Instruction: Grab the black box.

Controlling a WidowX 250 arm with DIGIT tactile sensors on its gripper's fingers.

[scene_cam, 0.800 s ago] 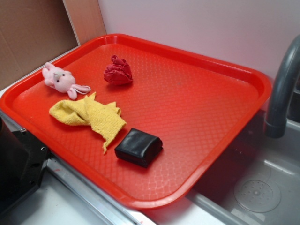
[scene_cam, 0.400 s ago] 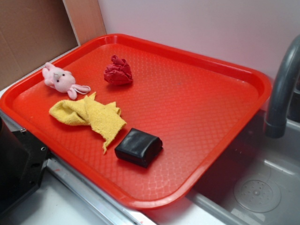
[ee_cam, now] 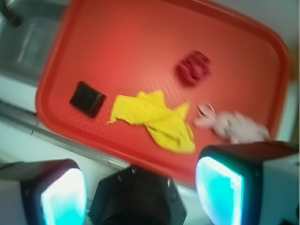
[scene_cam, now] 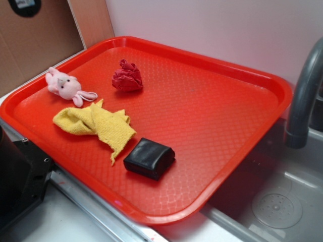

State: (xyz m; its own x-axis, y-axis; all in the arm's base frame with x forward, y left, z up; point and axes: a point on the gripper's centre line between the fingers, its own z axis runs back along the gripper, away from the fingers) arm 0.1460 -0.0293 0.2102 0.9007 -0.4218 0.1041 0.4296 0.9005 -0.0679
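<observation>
The black box (scene_cam: 149, 158) is small and glossy with cushioned edges. It lies on the red tray (scene_cam: 227, 70) near its front edge, just right of a yellow cloth (scene_cam: 96, 123). In the blurred wrist view the black box (ee_cam: 87, 99) shows at the tray's left side, far below and ahead of my gripper (ee_cam: 140, 192). Both cyan pads (ee_cam: 63, 199) stand wide apart with nothing between them, so the gripper is open. It hangs high over the black machine body (ee_cam: 136, 199), off the tray's edge. In the exterior view only a dark bit of the arm (scene_cam: 24, 5) shows at the top left corner.
A pink plush toy (scene_cam: 64, 85) and a crumpled red thing (scene_cam: 126, 76) lie toward the tray's back left. The black machine body (scene_cam: 20, 176) stands at the front left. A sink (scene_cam: 277, 201) with a grey faucet (scene_cam: 305, 96) is to the right. A wall runs behind.
A dark bit of the arm has come into the exterior view at the top left corner. Nothing on the tray has moved.
</observation>
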